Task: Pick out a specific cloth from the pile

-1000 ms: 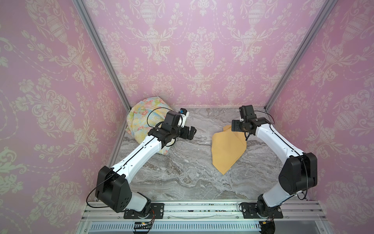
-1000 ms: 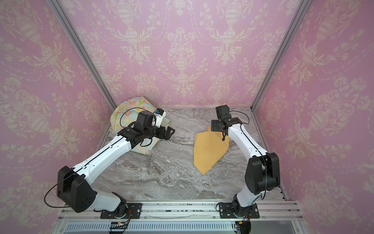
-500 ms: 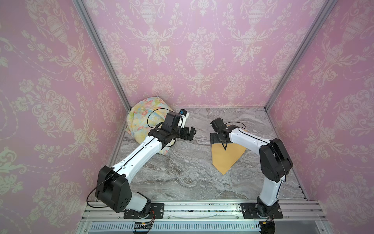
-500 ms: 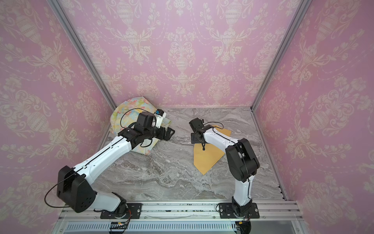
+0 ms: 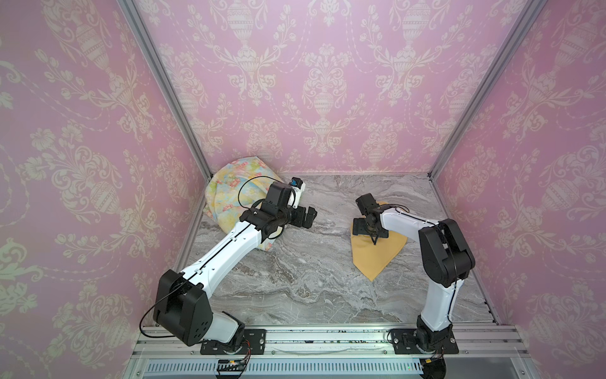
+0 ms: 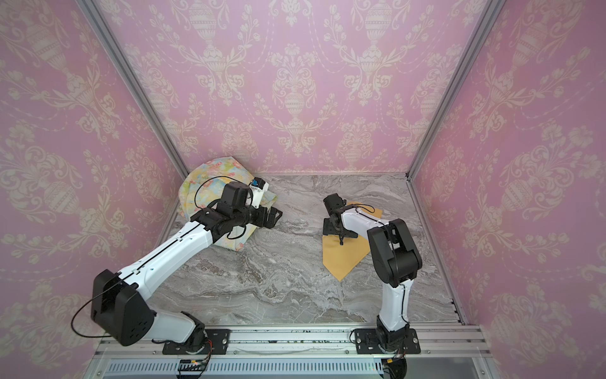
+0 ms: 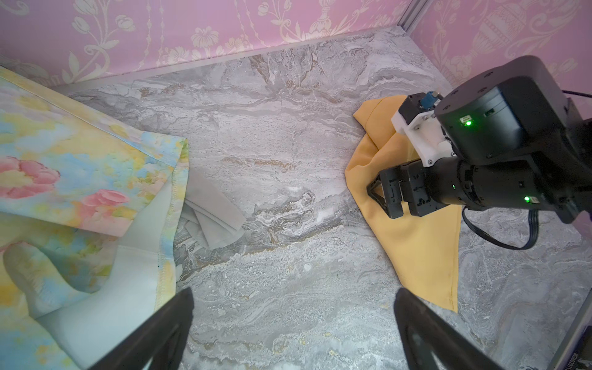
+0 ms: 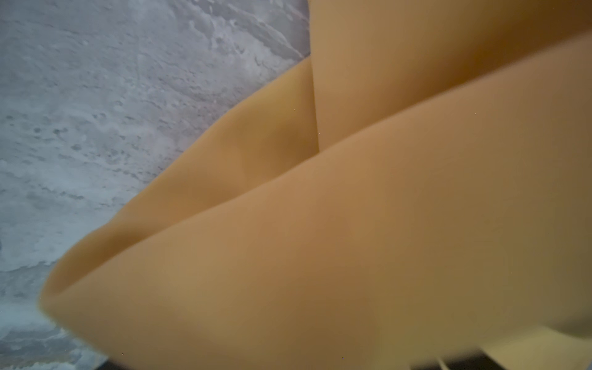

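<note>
1. The mustard cloth (image 5: 377,259) lies on the marble tabletop (image 5: 295,279), right of centre and well apart from the floral pile (image 5: 229,193). It looks picked out.
2. Next, the right gripper (image 5: 370,231), jaws spread low on the cloth's left part, should keep sliding it to the right.
3. The long axis runs back-to-front, pointed corner frontward.
4. The left gripper (image 5: 306,218) is spread, beside the pile.

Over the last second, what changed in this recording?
The right arm folded at the elbow and carried the right pincer inward, from the far tip of the mustard cloth to its left edge as both top views show it. The pincer looks open, with no grip evident. The cloth itself slid a few centimetres to the right. The left pincer, open, and the floral pile stayed put.
</note>
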Controlling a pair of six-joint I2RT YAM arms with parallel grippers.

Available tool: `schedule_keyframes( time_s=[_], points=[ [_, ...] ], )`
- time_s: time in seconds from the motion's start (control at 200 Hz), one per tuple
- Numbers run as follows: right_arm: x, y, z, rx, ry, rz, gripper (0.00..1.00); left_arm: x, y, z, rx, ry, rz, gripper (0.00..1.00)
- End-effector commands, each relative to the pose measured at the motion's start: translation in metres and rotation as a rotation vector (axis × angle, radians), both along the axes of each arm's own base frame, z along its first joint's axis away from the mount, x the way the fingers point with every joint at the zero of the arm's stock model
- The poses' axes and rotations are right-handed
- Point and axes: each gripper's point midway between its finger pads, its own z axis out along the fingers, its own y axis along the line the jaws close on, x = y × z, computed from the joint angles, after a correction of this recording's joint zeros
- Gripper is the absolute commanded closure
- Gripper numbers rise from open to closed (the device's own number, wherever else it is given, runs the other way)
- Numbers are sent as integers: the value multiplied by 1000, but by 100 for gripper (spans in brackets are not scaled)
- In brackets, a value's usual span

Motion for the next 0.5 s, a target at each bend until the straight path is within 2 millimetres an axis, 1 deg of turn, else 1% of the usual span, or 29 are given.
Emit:
schedule_keyframes(
  time_s=[0.0, 0.135, 0.35, 0.495],
  points=[
    [-5, -6, 6, 9, 23, 92, 4, 0, 6, 8, 19, -47, 5, 1],
    [0, -14, 10, -24, 42, 176, 3, 0, 6, 9, 19, -53, 5, 1],
    [6, -36, 7, 18, 83, 211, 3, 1, 8, 7, 33, -58, 9, 1],
    [13, -47, 5, -1, 111, 302, 3, 3, 7, 4, 34, -56, 8, 1]
  ],
)
